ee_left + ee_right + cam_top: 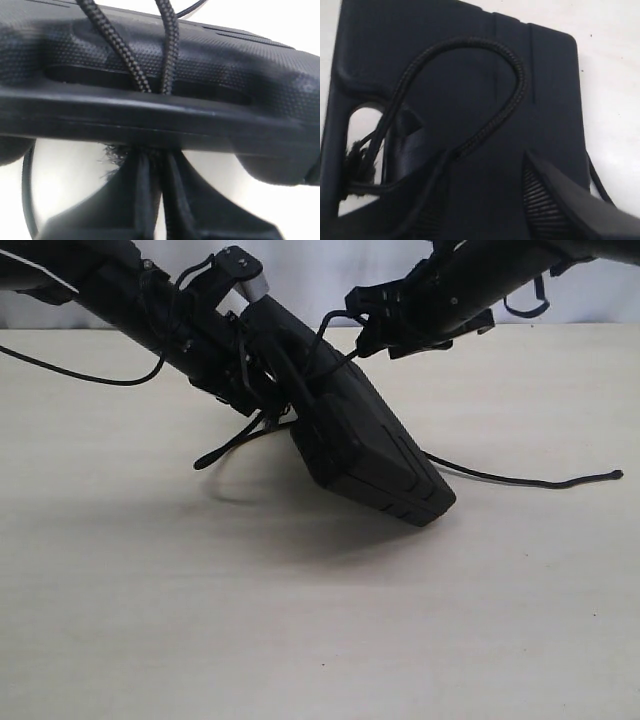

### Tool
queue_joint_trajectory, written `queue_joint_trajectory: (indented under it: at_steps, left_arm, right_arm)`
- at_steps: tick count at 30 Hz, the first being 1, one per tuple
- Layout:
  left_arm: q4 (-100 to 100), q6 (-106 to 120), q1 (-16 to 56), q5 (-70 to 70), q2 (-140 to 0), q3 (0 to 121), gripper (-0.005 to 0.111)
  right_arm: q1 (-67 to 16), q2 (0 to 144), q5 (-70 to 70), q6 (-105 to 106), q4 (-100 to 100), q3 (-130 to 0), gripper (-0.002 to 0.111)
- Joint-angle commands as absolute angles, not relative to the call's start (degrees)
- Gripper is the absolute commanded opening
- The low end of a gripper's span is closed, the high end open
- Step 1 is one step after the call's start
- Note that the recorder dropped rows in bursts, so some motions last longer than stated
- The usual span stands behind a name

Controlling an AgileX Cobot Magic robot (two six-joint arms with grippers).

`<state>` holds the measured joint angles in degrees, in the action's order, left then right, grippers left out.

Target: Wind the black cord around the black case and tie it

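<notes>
The black case (370,450) is tilted, one lower corner on the table and its handle end raised at the left gripper (262,400). In the left wrist view two strands of the black cord (170,45) cross the case (225,65) into the handle slot. Below it my left gripper (162,165) is shut on the cord beside the frayed knot (112,155). My right gripper (487,165) stands open over the case face (550,75), and a cord loop (517,85) arcs to one finger (442,165). The cord tail (520,480) trails right across the table.
The beige table (300,640) stretches toward the front. A thin smooth robot wire (80,375) hangs at the back left. A short cord loop (215,455) pokes out left of the case. A pale wall (320,280) closes the back.
</notes>
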<state>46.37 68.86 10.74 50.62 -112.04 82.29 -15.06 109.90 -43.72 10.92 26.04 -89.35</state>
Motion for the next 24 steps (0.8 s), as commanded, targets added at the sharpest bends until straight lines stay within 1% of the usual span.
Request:
queue_joint_trajectory:
  at_steps: [1, 12, 24]
  left_arm:
    - [47.57, 68.97, 10.68, 50.32, -111.80, 82.66, 0.000]
    - [47.67, 68.97, 10.68, 50.43, -111.80, 82.66, 0.000]
    - [47.67, 68.97, 10.68, 50.43, -111.80, 82.66, 0.000]
  right_arm:
    - [-14.78, 112.61, -38.38, 11.35, 29.61, -89.97, 0.043]
    - [-14.78, 113.90, -36.74, 20.63, 48.45, -89.97, 0.042]
    - [-14.78, 116.35, -36.99, 21.83, 45.83, -88.31, 0.042]
